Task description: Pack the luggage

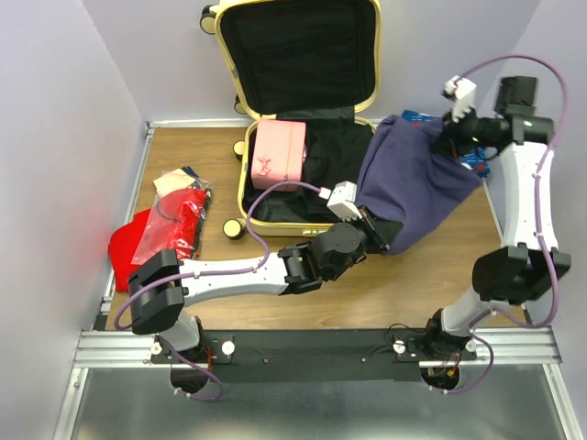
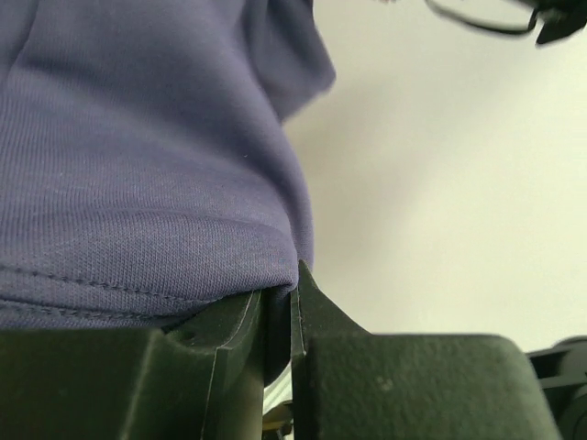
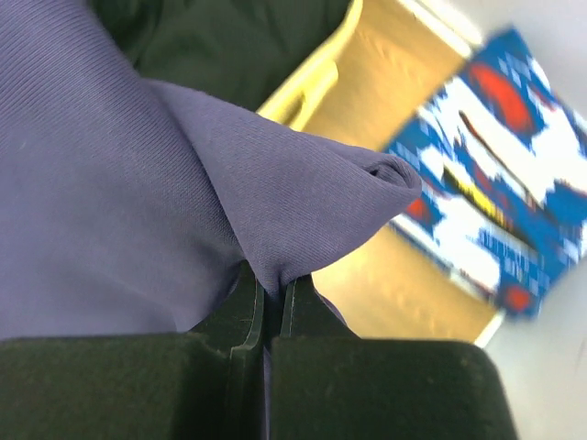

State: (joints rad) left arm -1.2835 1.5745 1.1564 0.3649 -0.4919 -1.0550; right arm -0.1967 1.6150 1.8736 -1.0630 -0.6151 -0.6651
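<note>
luggage (image 1: 242, 197) lies open at the far middle of the wooden table (image 1: 413, 284), its lid standing up against the back wall with the black lining showing. a pink pouch (image 1: 278, 154) sits in the left part of the lower shell. a navy knit garment (image 1: 413, 179) is stretched between the two arms, held up in the air above the right edge of the luggage and the tabletop beside it. the left gripper (image 2: 293, 284) has its jaws pressed on the stitched hem of the cloth, near the luggage's front right corner. the right gripper (image 3: 266, 284) pinches a bunched fold at the far right, jaws almost together. beyond that fold a blue patterned packet (image 3: 514, 183) lies at the table's far right edge, near the yellow shell. left of the luggage, red clothing in a clear bag (image 1: 174, 225) rests on the table.
</note>
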